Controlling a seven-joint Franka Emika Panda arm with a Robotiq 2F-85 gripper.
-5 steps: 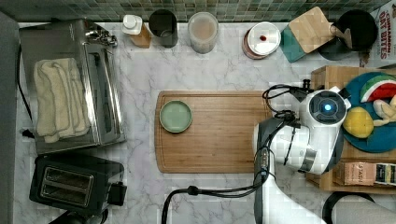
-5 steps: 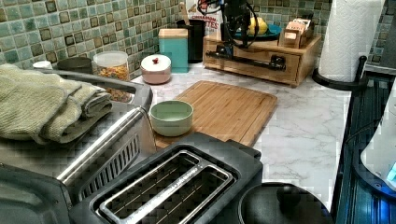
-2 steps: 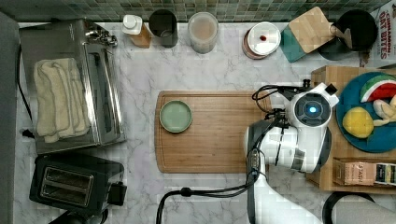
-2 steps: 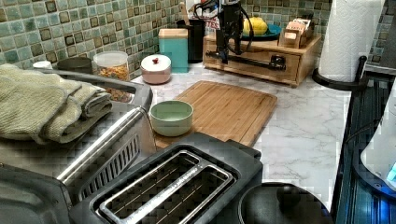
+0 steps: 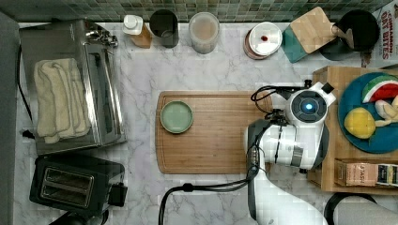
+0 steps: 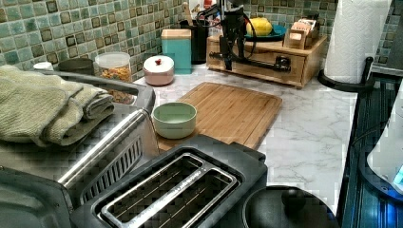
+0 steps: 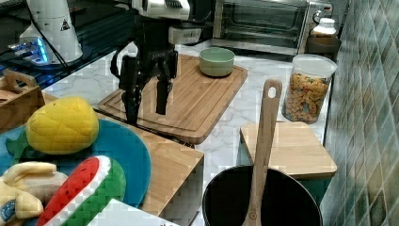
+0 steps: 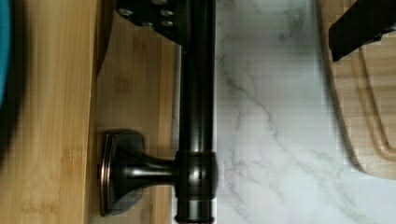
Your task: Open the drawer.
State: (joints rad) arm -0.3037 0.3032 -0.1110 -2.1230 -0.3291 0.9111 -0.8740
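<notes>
Where the marble counter meets green tile, the drawer sits.

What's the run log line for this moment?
phase: pre-grasp | gripper: open, fingers still above handle | drawer: looks shut

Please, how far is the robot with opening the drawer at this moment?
The approach is not done yet: the end effector is at the drawer, with its open fingers still above the black handle. In hand: nothing yet, since the fingers are not closed on the bar. Left: lowering to the handle, closing and pulling. In the left view the drawer front looks flush with its wooden box, so it is not opened yet.
</notes>
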